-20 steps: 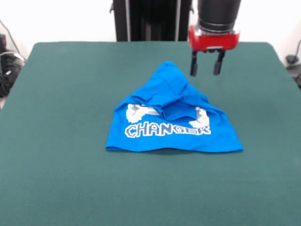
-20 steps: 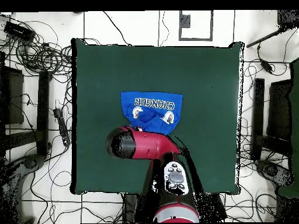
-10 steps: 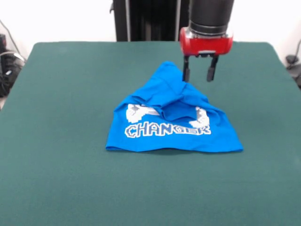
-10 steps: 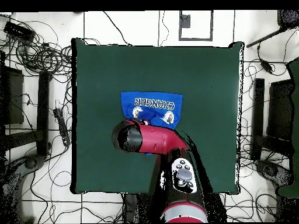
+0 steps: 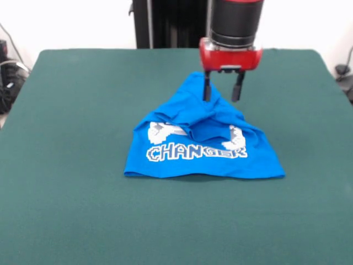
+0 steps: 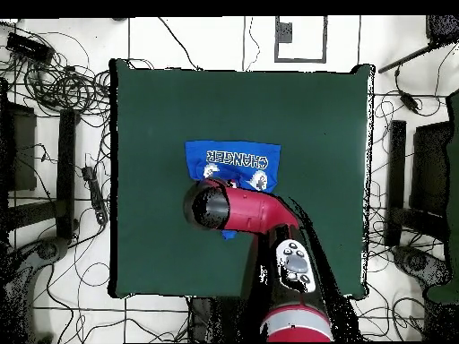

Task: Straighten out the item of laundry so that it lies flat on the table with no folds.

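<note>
1. The tool hangs from the red and black arm with its two dark fingers spread apart, nothing between them, over the far, peaked part of the T-shirt.
2. From the front, the finger on the picture's left overlaps the blue cloth at the peak; whether its tip touches the fabric or sits just above it cannot be told. The other finger stands by the shirt's far right slope against the green.
3. The T-shirt lies crumpled near the middle of the worktop, roughly triangular, its near hem flat and straight, its upper part folded down over the print.
4. Of the lettering only "CHANGER" reads; its last letters are smaller and wrinkled. Anything printed above it is covered by the folded cloth, with only two white patches showing on either side of the fold.
5. Sleeves and collar cannot be made out in the heap.
6. In the overhead view the arm covers the part of the T-shirt nearest the base, and the tool itself is hidden beneath the wrist. A small scrap of blue peeks out at the arm's lower edge.
7. The arm's upper length is cut off by the front picture's top edge.
8. The worktop's near edge runs out of the front picture at the bottom.
</note>
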`<state>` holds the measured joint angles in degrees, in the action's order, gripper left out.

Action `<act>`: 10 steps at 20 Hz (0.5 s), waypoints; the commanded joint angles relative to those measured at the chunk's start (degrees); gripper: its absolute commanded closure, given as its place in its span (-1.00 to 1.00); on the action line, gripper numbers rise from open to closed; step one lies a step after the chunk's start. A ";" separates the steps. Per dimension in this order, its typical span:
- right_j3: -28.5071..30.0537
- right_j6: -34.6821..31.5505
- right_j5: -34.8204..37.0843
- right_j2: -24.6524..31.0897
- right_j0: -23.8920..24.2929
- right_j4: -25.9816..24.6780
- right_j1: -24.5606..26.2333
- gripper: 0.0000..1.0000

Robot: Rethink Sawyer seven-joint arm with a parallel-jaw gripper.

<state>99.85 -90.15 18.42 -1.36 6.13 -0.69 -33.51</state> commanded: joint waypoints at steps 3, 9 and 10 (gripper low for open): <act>-1.11 -1.26 2.51 4.19 3.65 -4.41 0.54 -1.00; 0.43 -1.37 2.06 5.47 5.85 -6.39 -0.14 -1.00; 0.44 -1.64 1.93 5.58 5.90 -6.67 -0.10 -1.00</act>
<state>99.85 -90.15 18.43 -1.24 11.95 -4.93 -33.51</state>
